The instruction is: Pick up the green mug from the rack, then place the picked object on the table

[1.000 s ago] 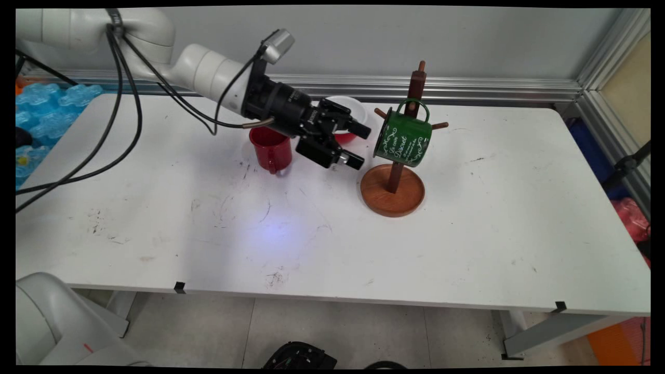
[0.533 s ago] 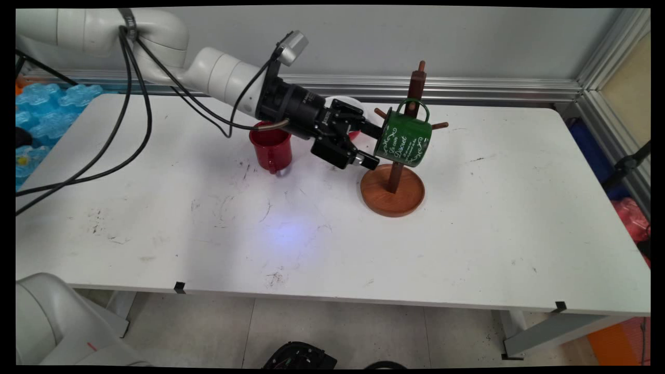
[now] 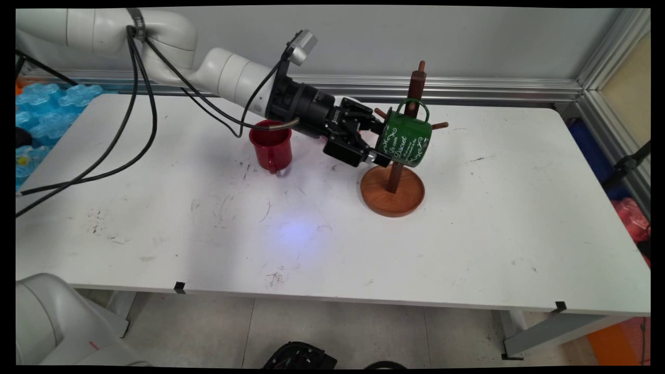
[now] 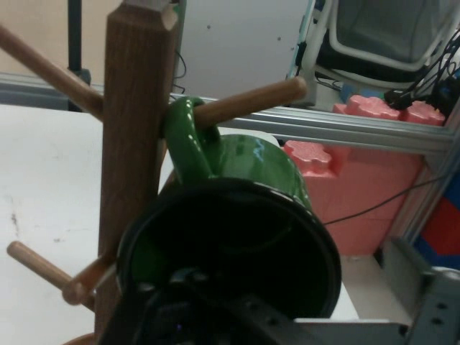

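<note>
At centre frame the black two-finger gripper (image 3: 383, 147), jaws spread across the rim of the green enamel mug (image 3: 404, 138) hanging on the wooden mug tree (image 3: 393, 182), could topple that stand by pushing sideways.

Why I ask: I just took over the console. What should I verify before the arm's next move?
1. Green mug hangs by its handle on a peg of the wooden mug tree: ok.
2. End effector is open at the mug's mouth: ok.
3. A finger touches the mug's rim: cannot tell.
4. Mug tree's base sits flat on the table: ok.
5. Red mug stands upright, apart from the end effector: ok.
</note>
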You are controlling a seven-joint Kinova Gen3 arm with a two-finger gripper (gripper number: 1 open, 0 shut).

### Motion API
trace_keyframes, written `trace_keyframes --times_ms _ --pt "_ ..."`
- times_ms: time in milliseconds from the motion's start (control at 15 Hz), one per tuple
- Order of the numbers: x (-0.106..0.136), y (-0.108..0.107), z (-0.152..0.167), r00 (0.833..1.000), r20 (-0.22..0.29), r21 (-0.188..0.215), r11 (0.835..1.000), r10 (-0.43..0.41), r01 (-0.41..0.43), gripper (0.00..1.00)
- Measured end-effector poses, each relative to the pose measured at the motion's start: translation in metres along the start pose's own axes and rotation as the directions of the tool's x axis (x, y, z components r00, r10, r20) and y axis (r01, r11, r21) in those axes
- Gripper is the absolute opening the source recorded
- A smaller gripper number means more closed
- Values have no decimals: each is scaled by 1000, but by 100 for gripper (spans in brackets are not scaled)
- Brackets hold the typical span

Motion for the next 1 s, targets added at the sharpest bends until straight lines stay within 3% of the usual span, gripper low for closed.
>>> trace_keyframes --times_ms 67,1000 --pt "0 0 1 1000 -1 1 1000 1 -1 0" --pt "1 1 4 1000 0 11 1000 4 -4 0"
